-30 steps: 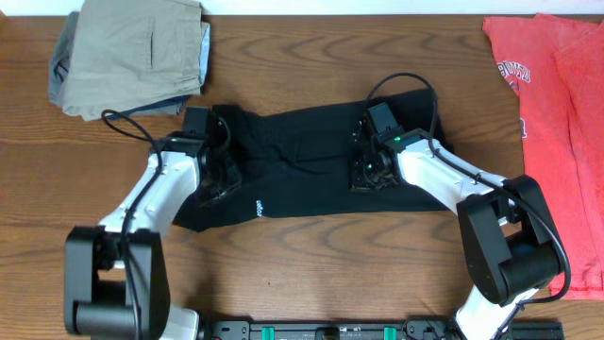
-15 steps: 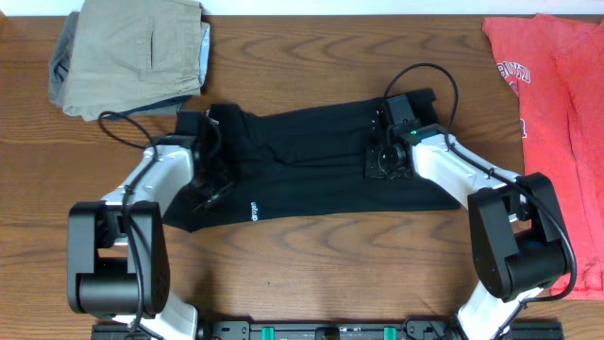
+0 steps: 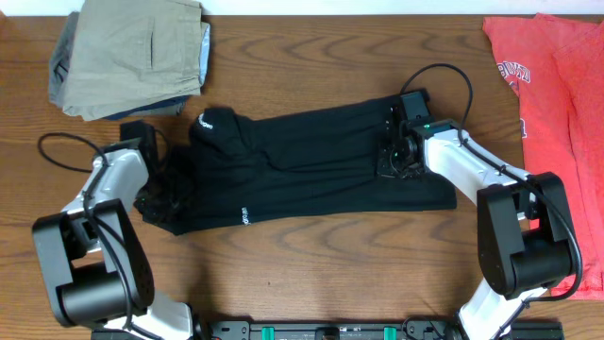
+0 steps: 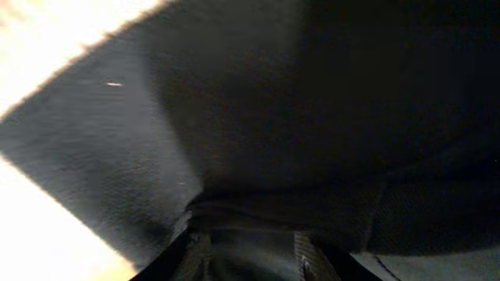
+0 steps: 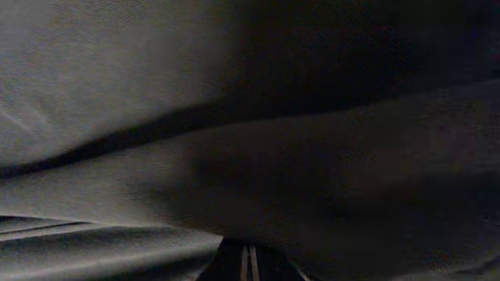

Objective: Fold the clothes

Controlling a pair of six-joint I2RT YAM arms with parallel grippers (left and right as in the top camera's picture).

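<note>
Wooden table (image 3: 311, 274): limp, light black shirt (image 3: 311, 156). Left jaws sit part open at its bunched left edge; right jaws, fully together, seemingly pinch its right end. Best held by hems, corners.

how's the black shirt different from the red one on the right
The black shirt is dark with small white lettering; the red shirt is red-orange with white print. The black shirt lies mid-table as a long band; the red shirt lies at the right edge, partly out of frame. Only the right gripper seems to grip the black shirt; nothing touches the red shirt. Both lie on the wooden table.
</note>
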